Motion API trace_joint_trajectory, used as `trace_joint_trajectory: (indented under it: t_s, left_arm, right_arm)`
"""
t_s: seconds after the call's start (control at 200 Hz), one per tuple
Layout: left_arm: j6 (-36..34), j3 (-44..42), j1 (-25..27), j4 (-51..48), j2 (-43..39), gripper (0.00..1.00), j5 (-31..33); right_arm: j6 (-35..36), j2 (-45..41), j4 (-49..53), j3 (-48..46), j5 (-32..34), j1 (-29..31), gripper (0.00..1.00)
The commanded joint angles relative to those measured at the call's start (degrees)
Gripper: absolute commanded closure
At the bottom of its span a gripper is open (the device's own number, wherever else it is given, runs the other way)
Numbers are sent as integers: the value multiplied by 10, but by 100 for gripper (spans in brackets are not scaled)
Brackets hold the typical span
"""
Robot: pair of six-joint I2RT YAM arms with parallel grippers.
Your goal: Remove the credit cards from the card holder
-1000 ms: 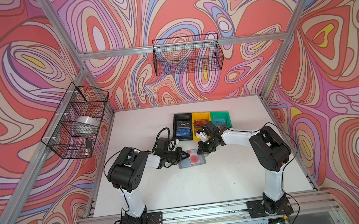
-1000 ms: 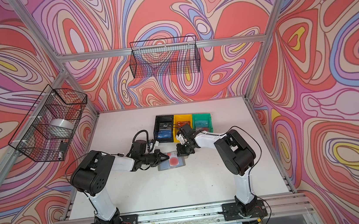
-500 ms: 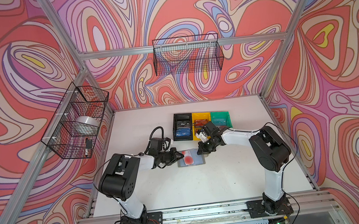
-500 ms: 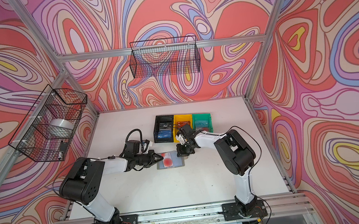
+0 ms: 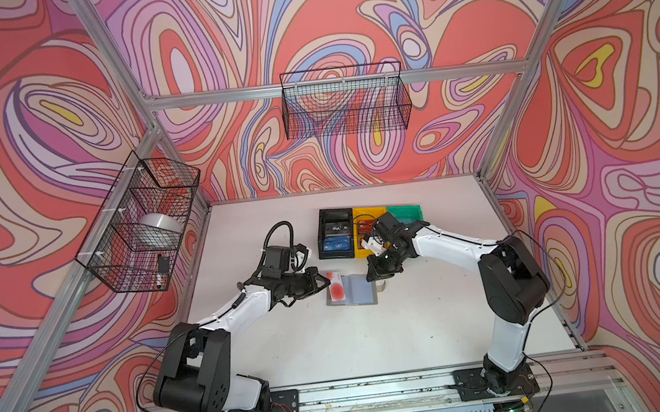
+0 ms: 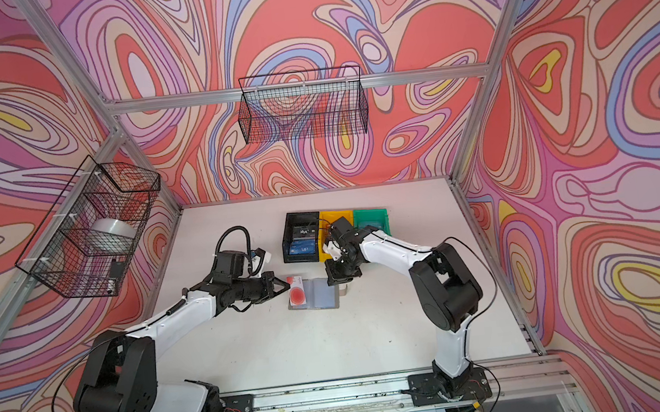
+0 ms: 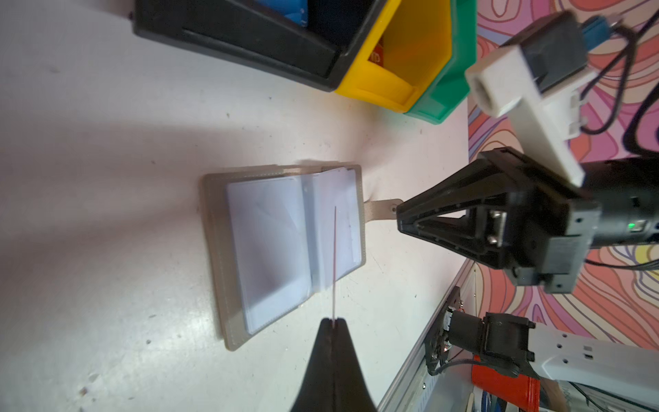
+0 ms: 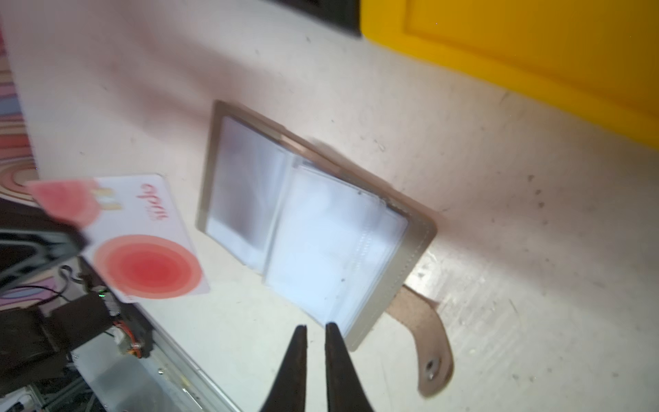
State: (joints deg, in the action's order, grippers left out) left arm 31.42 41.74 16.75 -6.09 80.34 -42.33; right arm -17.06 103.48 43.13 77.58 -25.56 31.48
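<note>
Now left gripper [image 7: 332,323] clamps a white red-circled plastic card [image 8: 149,242], seemingly clear of the open grey card holder [image 8: 313,221]; right gripper [image 8: 315,326] beside it, slightly parted.

The white-and-black left arm [image 5: 239,310] stretches forward low and nearly level. Its black left gripper [image 5: 325,285] is pinched tight on one edge of a white plastic card with red circles [image 8: 149,246], which juts out ahead of the fingertips. The right arm [image 5: 449,244] folds inward with its wrist pitched down, and the right gripper [image 8: 313,326] holds its jaws a narrow slit apart with nothing between them.
</note>
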Motion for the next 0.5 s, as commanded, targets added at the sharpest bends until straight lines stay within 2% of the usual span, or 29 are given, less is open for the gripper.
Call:
trace_joint_trajectory:
  t_s: [0.0,0.095,0.19,0.27,0.406,0.496]
  left_arm:
    - [-10,11,-4,7,-12,100,-72]
    - [28,5,-4,76,0,100,-139]
    - [71,-8,-4,162,7,100,-174]
    - [106,-15,-4,226,16,100,-197]
    - [205,-37,-4,387,43,100,-227]
    - [260,-49,-4,477,72,100,-229]
  right_arm:
    - [23,-55,51,31,-65,-2,75]
    - [31,-62,59,38,-128,-9,73]
    - [38,-65,63,37,-162,-12,72]
    - [39,-67,58,32,-175,-15,71]
    - [38,-70,48,22,-186,-16,70]
    - [35,-72,39,15,-188,-17,69]
